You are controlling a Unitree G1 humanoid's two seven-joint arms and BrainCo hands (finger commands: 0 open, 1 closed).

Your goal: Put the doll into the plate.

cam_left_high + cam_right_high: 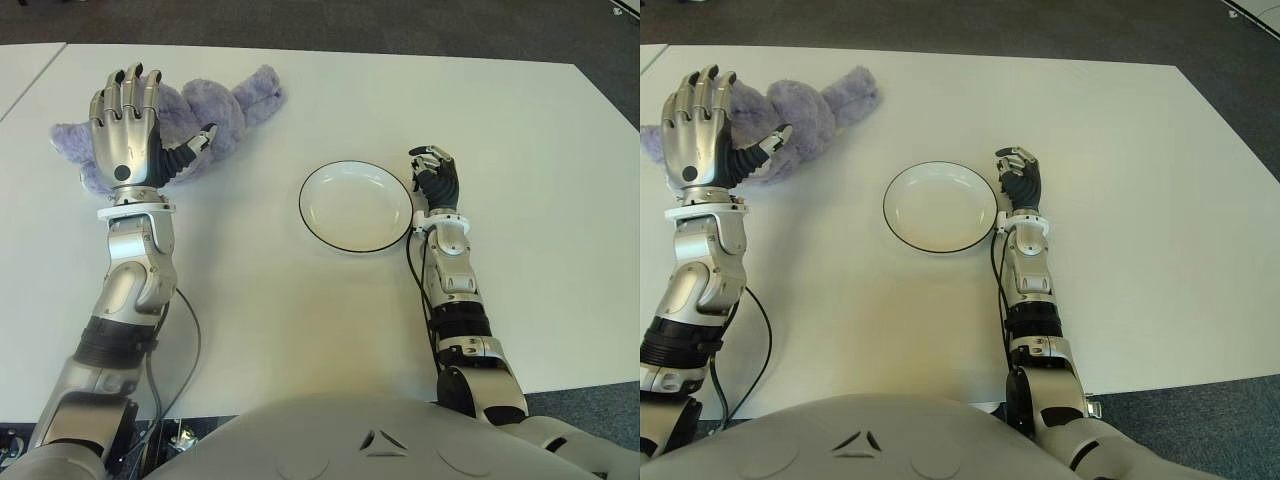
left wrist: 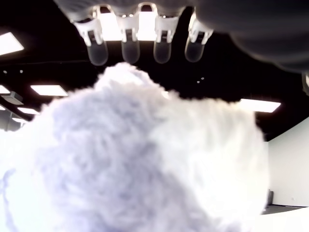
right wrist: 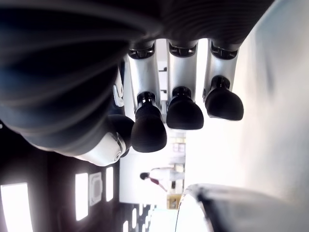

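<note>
While the white tabletop (image 1: 520,150) takes up nearly the whole view, there's not much on it: a purple plush doll (image 1: 215,110) lying at the far left, and a white plate (image 1: 356,206) with a thin dark rim nearer the middle, well apart from the doll. The plate has nothing in it.

The left hand (image 1: 127,125) is up over the doll, palm facing it, fingers (image 1: 135,92) stretched out straight and side by side, thumb sticking out to the side toward the doll's middle. From the wrist cam you just get a big wall of fuzz right under the fingertips (image 2: 130,50), which aren't curled into it. Honestly I can't tell whether the palm is actually touching the plush or just hovering close; either way it isn't gripping anything.

The right hand (image 1: 434,178) shows just beside the plate's right edge, fingers (image 3: 186,108) curled in loosely with nothing between them. The plate's rim peeks into its wrist cam too.
</note>
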